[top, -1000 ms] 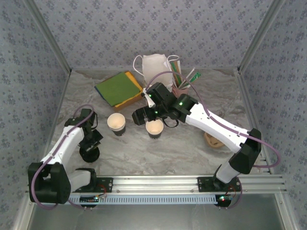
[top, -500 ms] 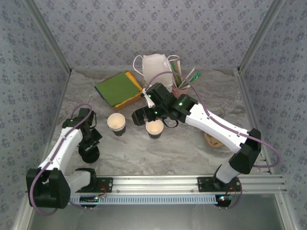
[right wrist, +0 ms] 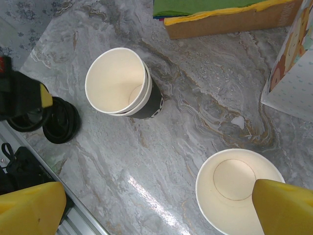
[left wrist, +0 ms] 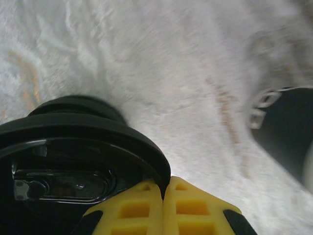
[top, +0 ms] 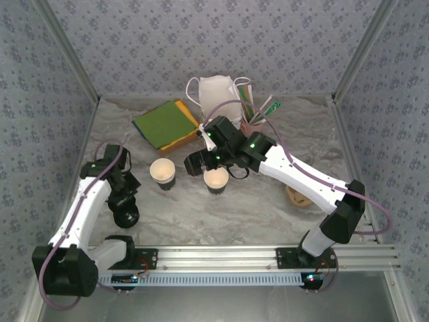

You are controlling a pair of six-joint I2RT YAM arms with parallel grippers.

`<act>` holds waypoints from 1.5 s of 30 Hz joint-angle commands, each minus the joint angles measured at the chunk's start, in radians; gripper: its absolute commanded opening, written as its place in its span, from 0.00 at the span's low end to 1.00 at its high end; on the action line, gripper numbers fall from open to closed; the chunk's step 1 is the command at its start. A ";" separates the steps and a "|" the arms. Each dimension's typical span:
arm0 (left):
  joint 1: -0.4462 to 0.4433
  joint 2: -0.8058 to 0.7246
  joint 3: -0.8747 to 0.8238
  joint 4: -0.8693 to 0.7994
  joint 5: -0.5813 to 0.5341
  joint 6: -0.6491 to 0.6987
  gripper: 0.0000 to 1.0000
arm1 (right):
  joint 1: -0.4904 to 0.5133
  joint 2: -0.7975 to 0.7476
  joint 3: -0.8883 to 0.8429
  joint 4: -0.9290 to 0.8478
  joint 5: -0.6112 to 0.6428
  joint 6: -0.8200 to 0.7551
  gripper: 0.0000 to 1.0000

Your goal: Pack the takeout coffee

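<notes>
Two lidless paper cups stand mid-table: a dark nested pair [top: 163, 174] [right wrist: 122, 83] and a second cup [top: 216, 180] [right wrist: 234, 196] with a cream inside. The takeout coffee, a cup with its lid on, is out of view. My left gripper [top: 127, 200] [left wrist: 165, 182] is shut on the rim of a black lid [left wrist: 83, 147] [top: 125, 216] low over the table at the left. More black lids [right wrist: 61, 120] lie beside it. My right gripper [top: 216, 168] [right wrist: 156, 210] hangs open above the second cup, with nothing between its fingers.
A white bag [top: 216, 94] stands at the back, with a green-topped cardboard box [top: 164, 124] [right wrist: 225, 14] to its left and a pink holder of stirrers [top: 253, 119] to its right. A brown item [top: 298, 196] lies under the right arm.
The left arm's elbow has swung leftward while its gripper stays shut on the black lid and has lifted it a little. The right arm and both cups have not moved.
</notes>
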 commanded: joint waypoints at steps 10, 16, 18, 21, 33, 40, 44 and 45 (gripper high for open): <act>0.000 -0.055 0.391 0.069 0.319 -0.002 0.00 | -0.055 -0.058 0.027 0.001 0.029 -0.003 1.00; -0.016 -0.071 0.429 0.320 0.509 -0.084 0.00 | -0.083 -0.094 0.012 0.036 0.012 0.000 1.00; -0.045 -0.071 0.404 0.445 0.551 -0.142 0.00 | -0.101 -0.121 -0.009 0.068 -0.004 0.001 1.00; -0.119 -0.050 0.383 0.597 0.593 -0.192 0.00 | -0.143 -0.165 -0.043 0.115 -0.054 0.001 1.00; -0.295 0.069 0.291 1.146 0.708 -0.340 0.00 | -0.411 -0.329 -0.294 0.543 -0.499 0.331 1.00; -0.354 0.177 0.345 1.344 0.773 -0.417 0.00 | -0.468 -0.312 -0.323 0.749 -0.619 0.538 1.00; -0.358 0.216 0.383 1.409 0.774 -0.464 0.00 | -0.485 -0.276 -0.325 0.912 -0.658 0.691 0.99; -0.358 0.225 0.387 1.425 0.772 -0.478 0.00 | -0.486 -0.267 -0.326 0.951 -0.662 0.726 1.00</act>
